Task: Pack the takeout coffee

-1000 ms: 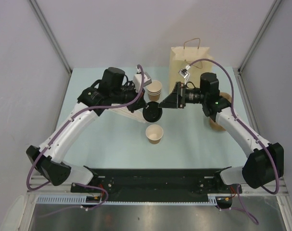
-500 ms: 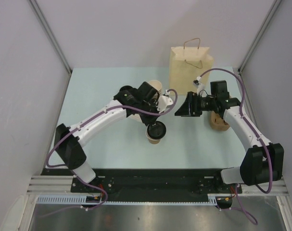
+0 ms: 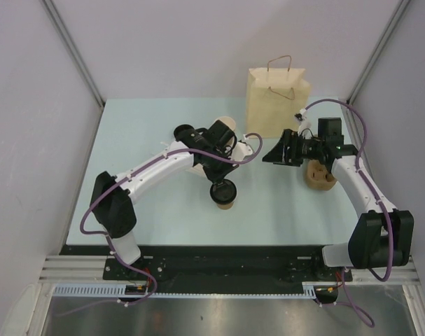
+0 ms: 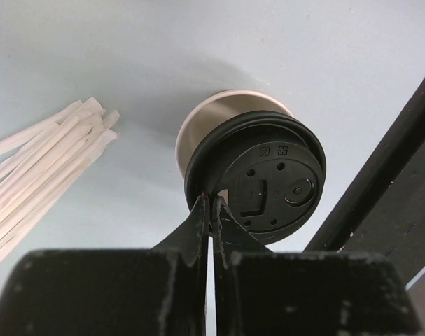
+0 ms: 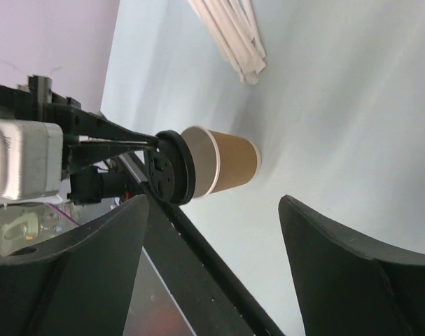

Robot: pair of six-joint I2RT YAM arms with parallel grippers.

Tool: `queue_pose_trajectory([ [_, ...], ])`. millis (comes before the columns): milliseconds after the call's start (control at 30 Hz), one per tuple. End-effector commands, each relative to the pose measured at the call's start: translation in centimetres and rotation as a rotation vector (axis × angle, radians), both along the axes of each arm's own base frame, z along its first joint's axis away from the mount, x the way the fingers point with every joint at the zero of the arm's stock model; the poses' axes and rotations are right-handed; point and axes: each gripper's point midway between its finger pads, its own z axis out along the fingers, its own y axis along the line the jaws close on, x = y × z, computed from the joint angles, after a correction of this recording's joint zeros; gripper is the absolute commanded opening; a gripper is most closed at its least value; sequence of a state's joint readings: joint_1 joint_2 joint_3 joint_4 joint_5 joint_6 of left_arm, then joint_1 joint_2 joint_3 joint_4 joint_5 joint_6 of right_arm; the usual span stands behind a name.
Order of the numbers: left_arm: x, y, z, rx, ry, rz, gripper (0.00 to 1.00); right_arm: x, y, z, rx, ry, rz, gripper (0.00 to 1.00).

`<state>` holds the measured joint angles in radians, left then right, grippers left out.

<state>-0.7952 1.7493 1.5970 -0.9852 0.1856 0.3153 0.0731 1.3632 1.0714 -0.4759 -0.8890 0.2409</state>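
The takeout coffee is a brown paper cup [image 3: 226, 202] [image 4: 211, 120] [image 5: 230, 166] standing near the middle of the table, with a round black lid [image 3: 224, 190] [image 4: 265, 178] [image 5: 171, 176] lying against its cream rim. In the left wrist view the lid sits slightly off-centre, leaving part of the rim showing. My left gripper [image 3: 220, 180] [image 4: 211, 204] is shut on the lid's edge. My right gripper [image 3: 269, 155] [image 5: 213, 201] hangs open to the right of the cup, well apart from it, with nothing between its fingers.
A kraft paper bag with handles [image 3: 275, 99] stands upright at the back right. A stack of lidless brown cups [image 3: 227, 128] sits behind my left arm. White wrapped straws [image 4: 44, 168] [image 5: 230, 35] lie left of the cup. A brown object [image 3: 318, 176] sits under my right arm.
My left gripper carried the lid forward and down onto the cup. My right gripper drew back to the right, away from the cup and closer to the bag.
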Motion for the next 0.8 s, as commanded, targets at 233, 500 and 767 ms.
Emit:
queue_pose_trajectory([
  [233, 1.6, -1.3, -0.1, -0.06, 0.011, 0.018, 0.0, 0.5, -0.5, 3.2, 0.043, -0.103, -0.025, 0.88],
  [500, 2.0, -1.2, -0.5, -0.079, 0.066, 0.021, 0.0, 0.4, -0.3, 3.1, 0.056, -0.096, -0.008, 0.89],
  [767, 2.1, -1.1, -0.9, -0.072, 0.077, 0.016, 0.0, 0.5, -0.2, 3.0, 0.061, -0.092, -0.002, 0.89],
])
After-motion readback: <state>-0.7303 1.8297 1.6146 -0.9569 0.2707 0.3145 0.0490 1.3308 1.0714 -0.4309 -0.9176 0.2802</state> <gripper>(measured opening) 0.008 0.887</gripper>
